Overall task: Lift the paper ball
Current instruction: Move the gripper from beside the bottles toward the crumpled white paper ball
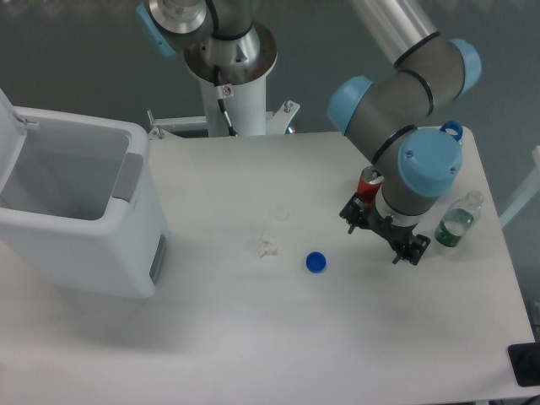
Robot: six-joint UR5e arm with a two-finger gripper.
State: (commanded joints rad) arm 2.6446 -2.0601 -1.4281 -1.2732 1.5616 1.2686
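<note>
Paper ball point(268, 245) lies near the middle of the white table point(253, 337), a small lumpy off-white wad with bare tabletop on every side of it. To its right, apart from it, sits a round blue bottle cap point(316, 262), and above it and slightly right, near but not touching, a faint pale disc point(281, 213) lies flat on the surface. The gripper point(384, 234) hangs over the right part of the table, well apart from the wad, beyond the cap; its two dark fingers point(412, 247) stand spread with a gap between them and nothing in it, so the hand is released. Behind the wrist a red can point(369, 182) shows partly, much of it hidden by the arm. Just right of the gripper a clear plastic bottle point(459, 221) stands upright near the right edge of the table, with green liquid in its lower part and no cap visible on its neck. At the left edge stands a white bin point(139, 245) with its lid point(7, 139) raised; the part of its inside that shows holds nothing, though the bottom cannot be seen. The front stretch of the table, toward the camera, is open surface, and a wide lane of bare top runs between the bin and the wad.
</note>
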